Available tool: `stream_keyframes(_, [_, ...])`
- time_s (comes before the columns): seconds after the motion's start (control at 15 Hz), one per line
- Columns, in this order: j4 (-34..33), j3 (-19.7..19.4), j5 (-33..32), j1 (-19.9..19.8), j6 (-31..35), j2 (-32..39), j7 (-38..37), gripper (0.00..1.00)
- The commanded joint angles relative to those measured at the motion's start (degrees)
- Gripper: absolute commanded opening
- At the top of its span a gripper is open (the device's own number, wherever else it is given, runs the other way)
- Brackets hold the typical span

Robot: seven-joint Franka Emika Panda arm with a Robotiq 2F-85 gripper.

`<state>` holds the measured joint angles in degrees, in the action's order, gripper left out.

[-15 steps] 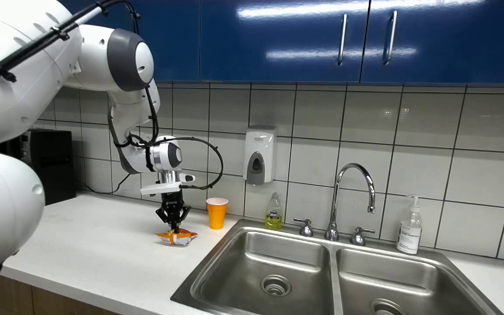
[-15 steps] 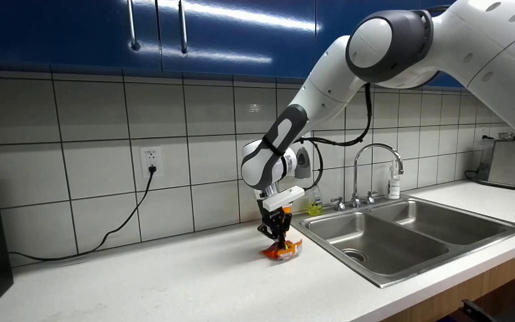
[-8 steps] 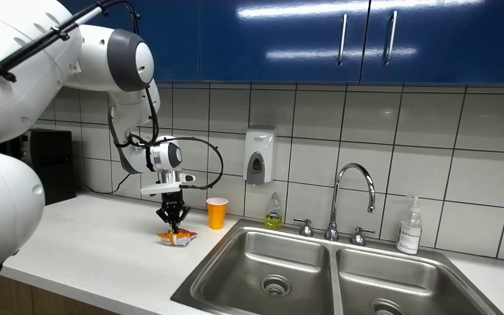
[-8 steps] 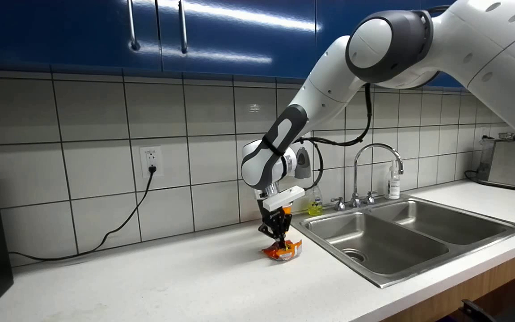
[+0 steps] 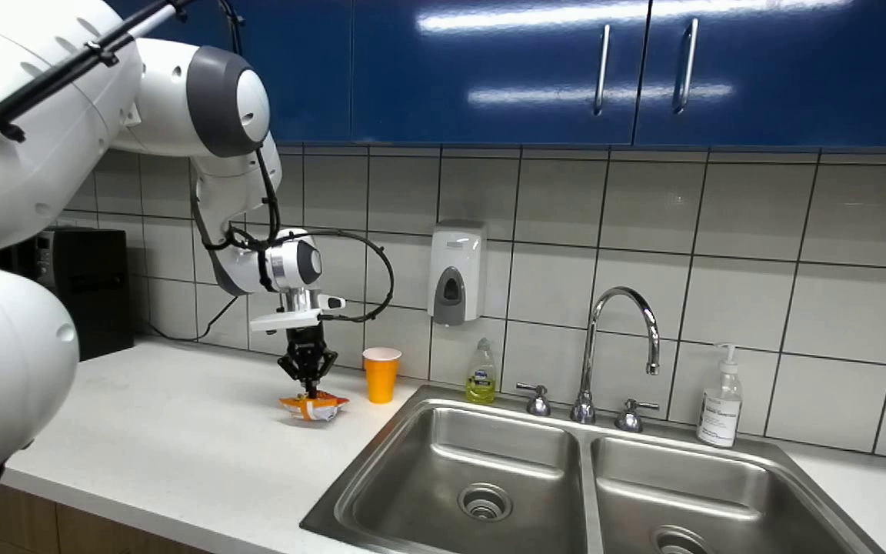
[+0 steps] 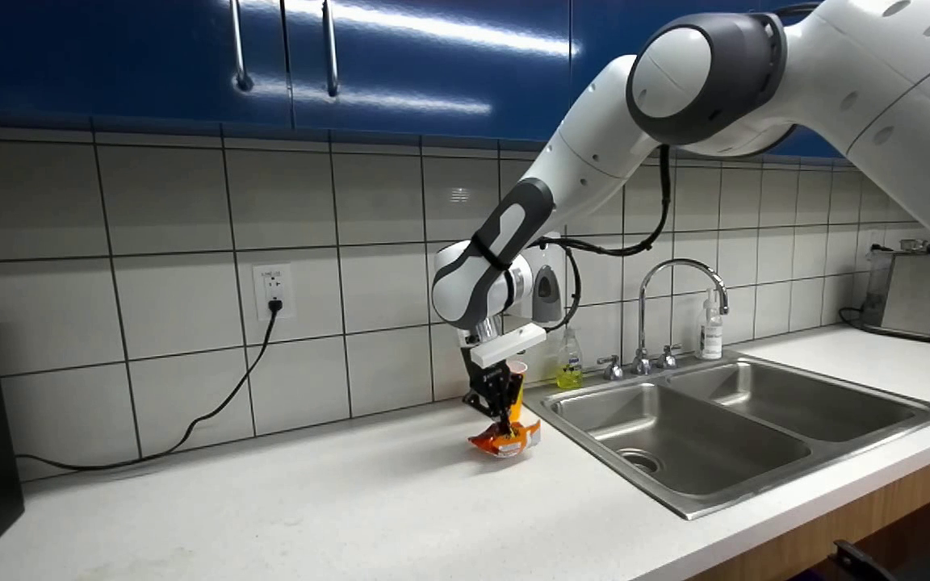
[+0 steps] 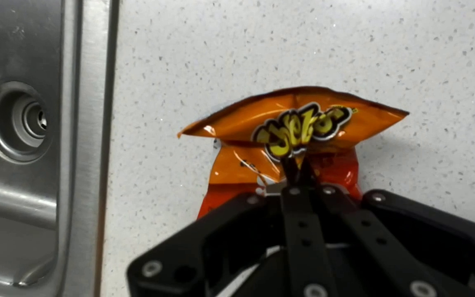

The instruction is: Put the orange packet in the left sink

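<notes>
My hand (image 7: 297, 166) pinches the slick-looking orange packet (image 7: 285, 138), which could slip loose short of the left sink (image 5: 443, 465) alongside.

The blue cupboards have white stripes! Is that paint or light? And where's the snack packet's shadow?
In both exterior views, the white streaks on the blue cupboards look like light glaring off a shiny surface, not paint; in the wrist view, a soft shadow shows on the counter just right of the orange packet.
</notes>
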<state>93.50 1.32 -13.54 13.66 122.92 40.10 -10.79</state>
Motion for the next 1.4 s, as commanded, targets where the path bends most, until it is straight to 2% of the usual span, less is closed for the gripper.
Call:
stream_keyframes(0.0, [0.0,-0.2,0.6,0.0,-2.5,-2.3,-0.2,0.00])
stream_keyframes(0.53, [1.4,-1.6,1.6,-2.0,-1.7,-4.6,-0.9,0.00])
stream_keyframes(1.33, [8.2,-5.5,4.7,-8.7,0.7,-9.9,-1.9,0.00])
